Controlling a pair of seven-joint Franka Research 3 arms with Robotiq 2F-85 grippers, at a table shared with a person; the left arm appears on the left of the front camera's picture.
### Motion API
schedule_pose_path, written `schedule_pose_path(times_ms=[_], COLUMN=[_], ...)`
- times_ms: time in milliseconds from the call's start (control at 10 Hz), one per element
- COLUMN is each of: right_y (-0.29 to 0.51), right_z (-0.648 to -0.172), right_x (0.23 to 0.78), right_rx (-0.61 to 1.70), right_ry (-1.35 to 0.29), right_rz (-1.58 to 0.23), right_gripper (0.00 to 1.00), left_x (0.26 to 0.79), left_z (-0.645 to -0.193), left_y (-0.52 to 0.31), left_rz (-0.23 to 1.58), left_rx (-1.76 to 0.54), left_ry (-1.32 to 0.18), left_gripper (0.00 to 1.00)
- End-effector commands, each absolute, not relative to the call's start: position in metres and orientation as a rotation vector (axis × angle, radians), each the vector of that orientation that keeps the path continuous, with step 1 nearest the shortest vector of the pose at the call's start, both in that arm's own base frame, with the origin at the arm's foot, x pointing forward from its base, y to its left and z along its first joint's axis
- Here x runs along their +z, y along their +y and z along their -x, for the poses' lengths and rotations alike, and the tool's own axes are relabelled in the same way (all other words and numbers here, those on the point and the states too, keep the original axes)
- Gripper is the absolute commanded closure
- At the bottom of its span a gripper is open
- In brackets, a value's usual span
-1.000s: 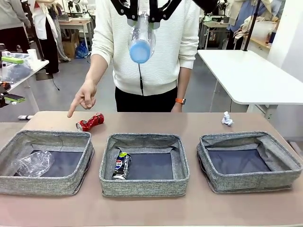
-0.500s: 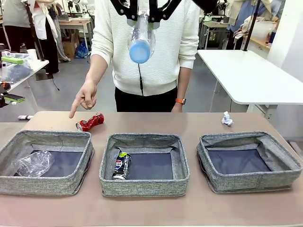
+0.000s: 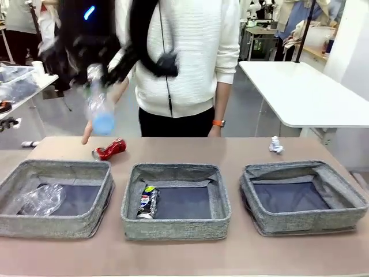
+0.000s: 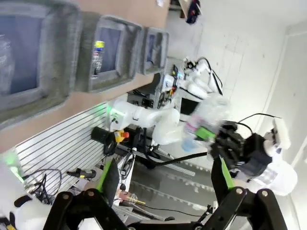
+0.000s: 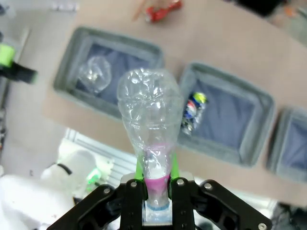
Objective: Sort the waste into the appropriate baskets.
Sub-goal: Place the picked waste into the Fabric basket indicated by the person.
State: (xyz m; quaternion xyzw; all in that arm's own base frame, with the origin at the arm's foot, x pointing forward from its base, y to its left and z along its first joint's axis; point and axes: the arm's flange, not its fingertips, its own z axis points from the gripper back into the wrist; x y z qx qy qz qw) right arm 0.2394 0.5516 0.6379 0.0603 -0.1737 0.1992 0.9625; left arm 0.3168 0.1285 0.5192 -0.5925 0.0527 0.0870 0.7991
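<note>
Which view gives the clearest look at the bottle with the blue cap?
The right wrist view: the bottle is sharp and central, its neck clamped between the right gripper's green pads. The front view shows it blurred, cap downward, in that gripper. The left wrist view shows it small, blurred and far off.

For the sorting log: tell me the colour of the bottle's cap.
Blue; the cap on the bottle shows best in the front view.

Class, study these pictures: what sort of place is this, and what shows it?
Probably a robotics lab: a white robot arm mounted by the table, a white workbench behind the person, and grey baskets set out for sorting.
</note>
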Motion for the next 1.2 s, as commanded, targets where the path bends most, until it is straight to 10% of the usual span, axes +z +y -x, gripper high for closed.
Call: schedule_pose_path(times_ms=[0, 100, 1100], right_y=[0.611, 0.625, 0.671], right_z=[-0.271, -0.261, -0.288], right_x=[0.603, 0.594, 0.46], right_rx=[0.51, 0.454, 0.669], right_ry=[-0.397, -0.202, -0.324], right_rz=[-0.173, -0.022, -0.225], right_gripper=[0.8, 0.8, 0.8], left_x=[0.504, 0.496, 0.492], left_z=[-0.293, -0.283, -0.278], left_y=[0.18, 0.195, 0.198], left_rz=[1.239, 1.196, 1.21], left_rx=[0.273, 0.317, 0.339], left_ry=[0.125, 0.143, 0.127], left_gripper=[0.0, 0.0, 0.0])
